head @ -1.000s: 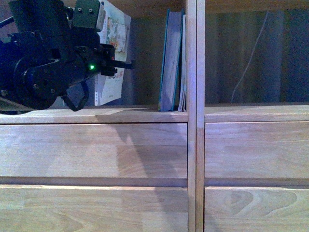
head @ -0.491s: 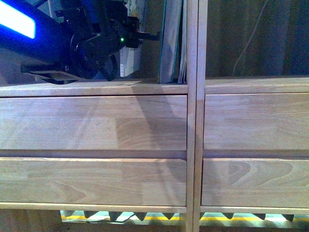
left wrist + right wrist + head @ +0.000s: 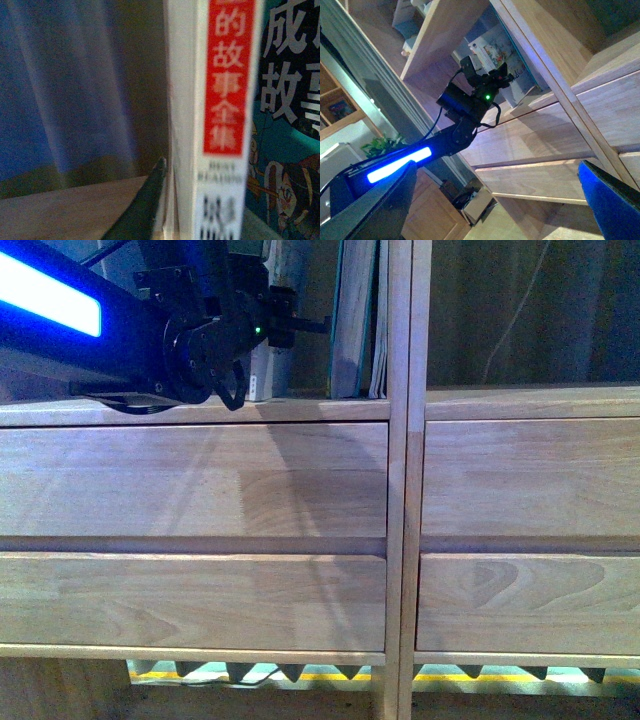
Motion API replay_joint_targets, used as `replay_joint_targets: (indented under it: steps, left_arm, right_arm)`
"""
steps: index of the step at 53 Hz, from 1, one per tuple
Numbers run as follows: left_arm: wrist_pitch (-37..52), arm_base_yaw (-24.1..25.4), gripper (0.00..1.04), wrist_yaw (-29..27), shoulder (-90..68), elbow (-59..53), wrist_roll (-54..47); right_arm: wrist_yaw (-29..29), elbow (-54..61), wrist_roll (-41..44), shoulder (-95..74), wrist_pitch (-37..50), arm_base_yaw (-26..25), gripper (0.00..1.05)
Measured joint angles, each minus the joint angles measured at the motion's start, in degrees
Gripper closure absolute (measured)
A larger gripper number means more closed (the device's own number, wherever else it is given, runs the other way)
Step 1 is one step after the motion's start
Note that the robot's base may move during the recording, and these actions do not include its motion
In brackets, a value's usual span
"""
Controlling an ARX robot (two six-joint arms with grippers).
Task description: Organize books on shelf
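My left gripper [image 3: 288,326] is shut on the thin white paperback [image 3: 263,374] and holds it upright in the shelf's left open compartment, just left of the teal book [image 3: 350,320]. The pale booklet [image 3: 378,325] leans between the teal book and the central divider [image 3: 408,480]. In the left wrist view the paperback's red-and-white spine [image 3: 225,100] stands right against the teal book's cover [image 3: 287,155], with one dark finger [image 3: 145,205] on its other side; the other finger is hidden. My right gripper [image 3: 492,210] is open and empty, away from the shelf.
The shelf board [image 3: 200,410] carries the books above two rows of drawer fronts [image 3: 200,485]. The right compartment [image 3: 530,310] holds only a hanging white cord. The left arm with its blue light [image 3: 400,165] crosses the right wrist view.
The left arm has carried the paperback rightward, closer to the teal book. The front view has tilted down, so the lower drawers and the floor gap now show.
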State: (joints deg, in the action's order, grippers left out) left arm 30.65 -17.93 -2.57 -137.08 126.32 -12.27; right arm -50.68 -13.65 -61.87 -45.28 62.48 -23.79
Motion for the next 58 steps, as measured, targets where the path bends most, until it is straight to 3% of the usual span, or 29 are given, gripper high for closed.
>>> replay_joint_targets:
  steps: [12, 21, 43, 48, 58]
  left_arm:
    - [1.7, -0.5, 0.39, 1.0, 0.6, -1.9, 0.4]
    - [5.5, -0.8, 0.06, 3.0, 5.1, -11.5, 3.0]
    - [11.4, -0.6, 0.07, 6.4, 23.9, -39.4, 7.7]
    - [12.6, -0.2, 0.07, 6.2, 30.6, -49.5, 9.1]
    - [14.8, 2.1, 0.07, 5.8, 45.0, -67.3, 9.2]
  right_arm:
    - [0.0, 0.1, 0.0, 0.2, 0.4, 0.7, 0.07]
    - [1.0, 0.2, 0.4, 1.3, -1.8, 2.7, 0.07]
    - [2.3, 0.3, 2.0, 2.9, -3.0, 5.6, 0.07]
    - [5.6, 0.3, 6.1, 3.7, -7.3, 6.1, 0.07]
    - [19.7, -0.6, 23.7, 5.0, -18.1, 7.1, 0.07]
